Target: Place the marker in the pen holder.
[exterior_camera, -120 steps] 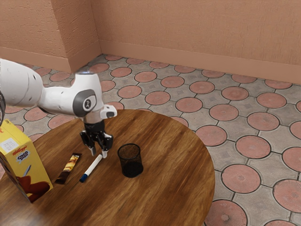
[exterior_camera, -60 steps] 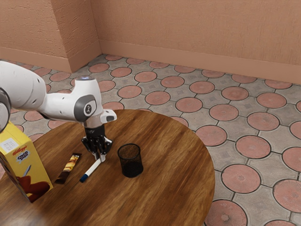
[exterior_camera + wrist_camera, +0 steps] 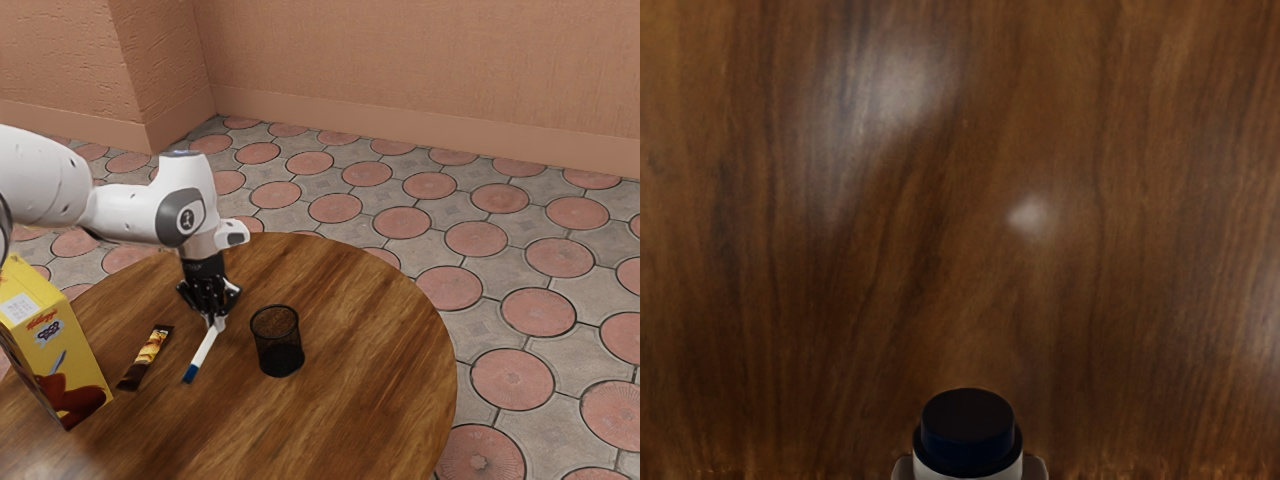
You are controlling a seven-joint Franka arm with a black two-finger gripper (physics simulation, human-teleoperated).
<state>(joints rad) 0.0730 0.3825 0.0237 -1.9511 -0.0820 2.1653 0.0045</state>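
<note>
Marker [image 3: 203, 353]: it slanted down from our gripper [image 3: 215, 322], its blue end [image 3: 190, 374] low and toward the near side and the exterior view's left; whether that end touched the table [image 3: 370, 390], we could not tell
Gripper: we had the marker pinched by its white end, with the fingers [image 3: 903, 468] closed against it from both sides
Pen holder [image 3: 278, 342]: it stood upright and empty-looking just beside us, toward the exterior view's right, the marker well outside it
Step in hand: we judged this to be the lift, best done straight up and slowly, because a hold so near one end could let the marker swing
Next move: we needed the blue end above the rim before going across, then the marker closer to upright over the middle of the mouth; a low or slanted approach risked tipping the light mesh
Snack bar [image 3: 148, 356] and cereal box [image 3: 58, 365]: both lay clear of our path, farther to the exterior view's left
</note>
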